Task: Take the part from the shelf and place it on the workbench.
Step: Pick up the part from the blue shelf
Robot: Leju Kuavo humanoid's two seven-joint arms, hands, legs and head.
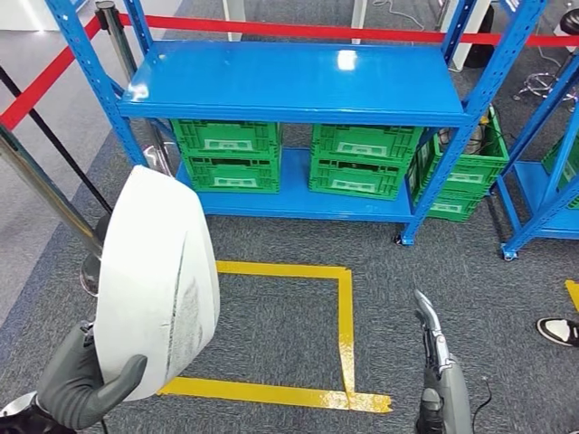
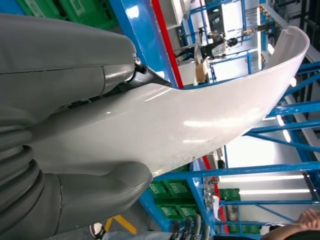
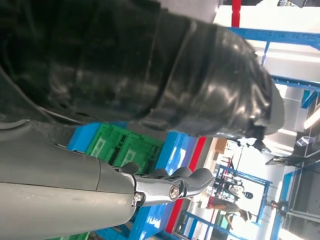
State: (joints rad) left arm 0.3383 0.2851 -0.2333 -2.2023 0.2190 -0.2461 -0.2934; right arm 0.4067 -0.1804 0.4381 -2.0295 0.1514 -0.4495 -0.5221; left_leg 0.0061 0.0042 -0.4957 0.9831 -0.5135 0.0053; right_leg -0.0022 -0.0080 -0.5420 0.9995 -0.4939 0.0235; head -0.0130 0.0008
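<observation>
The left hand [image 1: 85, 384] grips the part [image 1: 156, 280] — a wide, curved white panel with a dark scuffed patch on its inner face — and holds it up in the air in front of the robot, over the grey carpet [image 1: 273, 325] and clear of the shelf [image 1: 293, 81]. In the head view the grey thumb lies across the panel's lower edge; in the left wrist view the panel [image 2: 196, 125] runs out from between the thumb and the rest of the hand [image 2: 68, 130] as a long, glossy arc. The right hand [image 1: 431, 339] is held out in front of the robot with nothing in it, its fingers lying close together and only slightly bent; the right wrist view shows the same hand [image 3: 166, 185] with those fingers stretched forward. The blue metal shelf stands ahead — its upper board bare, with green crates [image 1: 229, 154] on the lower board. Yellow tape [image 1: 345, 316] marks a rectangle on the carpet between the robot and the shelf. A red barrier tape [image 1: 327, 32] runs behind the shelf, and a dark shoe [image 1: 556, 330] shows at the right edge of the head view.
</observation>
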